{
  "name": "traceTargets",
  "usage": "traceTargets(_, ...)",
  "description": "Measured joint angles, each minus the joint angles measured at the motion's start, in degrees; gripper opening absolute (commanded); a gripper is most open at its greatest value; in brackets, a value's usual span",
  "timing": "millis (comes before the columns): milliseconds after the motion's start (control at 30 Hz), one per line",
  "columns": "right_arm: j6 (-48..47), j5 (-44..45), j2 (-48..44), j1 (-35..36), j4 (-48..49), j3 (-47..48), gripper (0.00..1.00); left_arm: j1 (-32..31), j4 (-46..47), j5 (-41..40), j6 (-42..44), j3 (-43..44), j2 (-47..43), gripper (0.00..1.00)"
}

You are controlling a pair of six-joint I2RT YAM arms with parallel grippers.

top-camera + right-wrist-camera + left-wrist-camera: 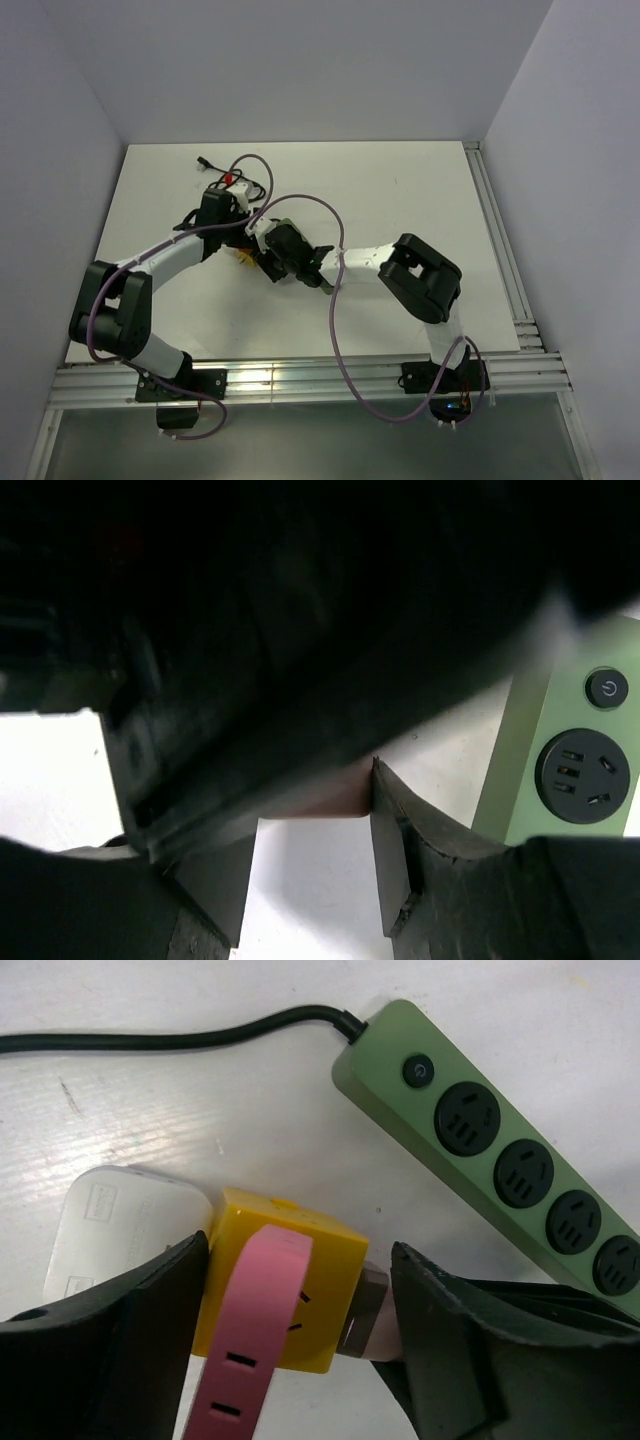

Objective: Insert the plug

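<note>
Two hands crowd close; the left hand [300, 1290] is letting go of the yellow plug [325, 1255]; the right hand [300, 880], I cannot tell; a bump could skew the plug away from the power strip [520, 1165].

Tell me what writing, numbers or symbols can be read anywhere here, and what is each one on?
Words or numbers: none can be read in any view.
Power symbol (a circle with a short stroke): on the round button at the cable end of the green power strip.
Faint raised marks on the white block: too faint to read.
</note>
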Motion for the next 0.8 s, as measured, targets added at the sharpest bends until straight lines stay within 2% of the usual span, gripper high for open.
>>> traceTargets(167,-1.11,-0.92,-1.05,0.00,1.36,-1.81,0.00,-0.55,-1.49,0.74,0.00,-0.15,-0.85,0.87)
traceTargets(300,-2.32,-1.53,-1.49,0.02,2.84,-2.82,0.01,-0.17,-2.01,1.68,-0.02,-0.70,-1.75,0.89)
traceTargets(367,-2.91,-1.92,-1.81,0.11,3.63,-3.54,0.06,0.24,-2.54,2.29,-0.09,-0.98,-2.36,0.90)
traceTargets(400,-3.17,-2.12,-2.01,0.15,4.33,-4.02,0.08,0.44,-2.95,2.62,-0.15,-1.07,-2.69,0.95)
traceTargets(433,-3.43,-2.29,-2.29,0.22,5.16,-4.68,0.13,0.59,-3.28,2.86,-0.31,-1.20,-3.04,0.95)
traceTargets(800,-2.86,-3.15,-3.93,0.02,9.05,-6.93,0.26,2.73,-4.31,6.21,-2.84,-1.57,-5.31,1.00)
